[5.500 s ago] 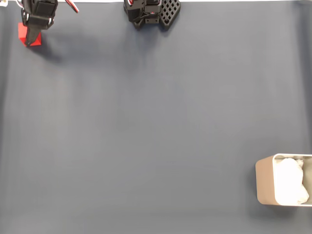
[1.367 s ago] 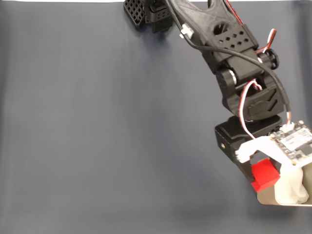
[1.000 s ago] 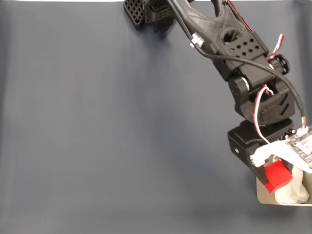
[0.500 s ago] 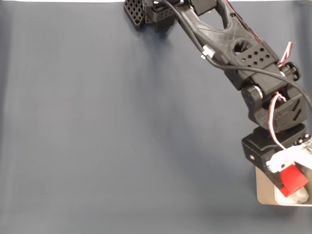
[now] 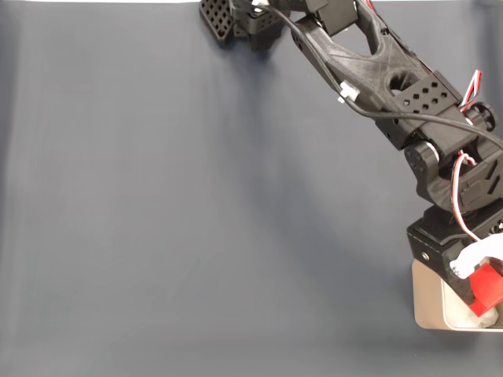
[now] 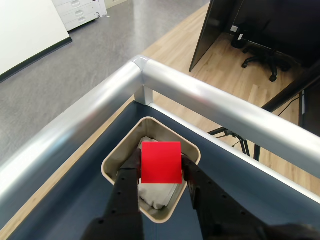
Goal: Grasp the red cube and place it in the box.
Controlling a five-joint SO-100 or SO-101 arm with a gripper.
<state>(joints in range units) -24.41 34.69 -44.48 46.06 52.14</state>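
Observation:
In the wrist view the red cube (image 6: 161, 162) sits squeezed between my two black fingers, and my gripper (image 6: 160, 161) is shut on it, hanging directly over the box (image 6: 117, 155). White wrinkly padding (image 6: 156, 196) shows inside the beige box below the cube. From the fixed view the red cube (image 5: 487, 287) is held above the box (image 5: 427, 302) at the lower right edge, with my black arm (image 5: 393, 86) stretched diagonally from the top and covering much of the box. The gripper (image 5: 481, 290) is partly hidden under the wrist there.
The dark blue-grey mat (image 5: 196, 204) covers the table. The arm's base (image 5: 236, 20) stands at the top edge. A silver metal rail (image 6: 200, 95) borders the table just beyond the box in the wrist view, with floor, a monitor and an office chair behind it.
The arm has carried the red cube from the far top left to the lower right, and over the last second moved it further right, from the box's left wall to over its padding.

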